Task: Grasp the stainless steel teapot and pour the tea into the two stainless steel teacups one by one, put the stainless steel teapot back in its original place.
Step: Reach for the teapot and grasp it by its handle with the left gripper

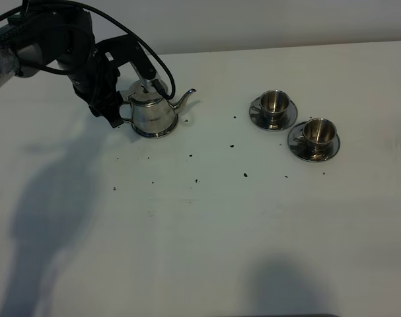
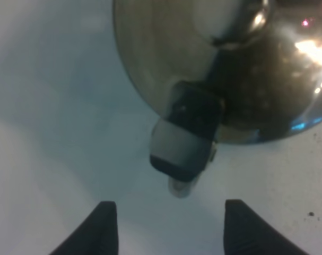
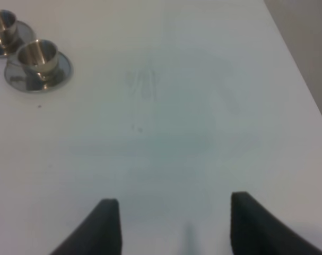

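Clearly, the stainless steel teapot is a squat, mirror-bright pot with a lid knob, a thin curved spout and a loop handle. It stands upright at the left of the worktop. The left fingers, black and wedge-shaped, are spread apart just before the handle and touch nothing. The right fingers are spread too, over bare surface. The back teacup and the front teacup, small and shiny, each sit on a round saucer, well apart from the pot. The worktop is white and matte, with little dark specks and soft shadows; a pale wall runs behind.
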Controlling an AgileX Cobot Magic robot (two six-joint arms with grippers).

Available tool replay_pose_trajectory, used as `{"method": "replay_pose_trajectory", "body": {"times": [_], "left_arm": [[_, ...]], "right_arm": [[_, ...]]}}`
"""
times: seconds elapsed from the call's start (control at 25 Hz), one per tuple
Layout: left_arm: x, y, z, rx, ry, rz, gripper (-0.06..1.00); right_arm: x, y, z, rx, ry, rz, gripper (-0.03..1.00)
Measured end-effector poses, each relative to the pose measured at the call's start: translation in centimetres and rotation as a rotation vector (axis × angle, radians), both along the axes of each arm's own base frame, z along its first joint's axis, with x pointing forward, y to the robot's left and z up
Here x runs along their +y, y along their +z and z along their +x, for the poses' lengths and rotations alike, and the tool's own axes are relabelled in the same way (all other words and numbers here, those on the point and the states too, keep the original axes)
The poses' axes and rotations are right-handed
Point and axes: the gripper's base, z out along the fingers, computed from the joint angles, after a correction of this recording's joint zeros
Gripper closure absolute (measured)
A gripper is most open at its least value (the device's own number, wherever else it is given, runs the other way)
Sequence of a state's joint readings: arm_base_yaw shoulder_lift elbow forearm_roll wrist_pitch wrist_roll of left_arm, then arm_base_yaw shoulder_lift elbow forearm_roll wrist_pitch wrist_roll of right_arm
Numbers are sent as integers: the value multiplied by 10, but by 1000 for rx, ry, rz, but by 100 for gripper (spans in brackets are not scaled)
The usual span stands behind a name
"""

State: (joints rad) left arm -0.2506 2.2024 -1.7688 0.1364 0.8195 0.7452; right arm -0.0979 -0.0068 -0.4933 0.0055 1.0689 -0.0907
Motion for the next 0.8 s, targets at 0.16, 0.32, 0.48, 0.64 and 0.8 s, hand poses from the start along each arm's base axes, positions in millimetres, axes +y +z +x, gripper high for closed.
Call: {"method": "replay_pose_trajectory", "body": {"times": [0.16,0.32,0.48,0.64,0.8], "left_arm": [[-1,-12,2,27,-2,-28,46],[-2,-22,4,35,-3,-35,46],[-4,-23,2,59,6,-55,46],[-4,-24,-2,101,16,-63,46],[-6,-24,-7,153,30,-83,46]], "right_arm": [[0,0,0,0,0,0,52],[0,0,0,0,0,0,52],[0,0,0,0,0,0,52],[0,0,0,0,0,0,52],[0,0,0,0,0,0,52]]}}
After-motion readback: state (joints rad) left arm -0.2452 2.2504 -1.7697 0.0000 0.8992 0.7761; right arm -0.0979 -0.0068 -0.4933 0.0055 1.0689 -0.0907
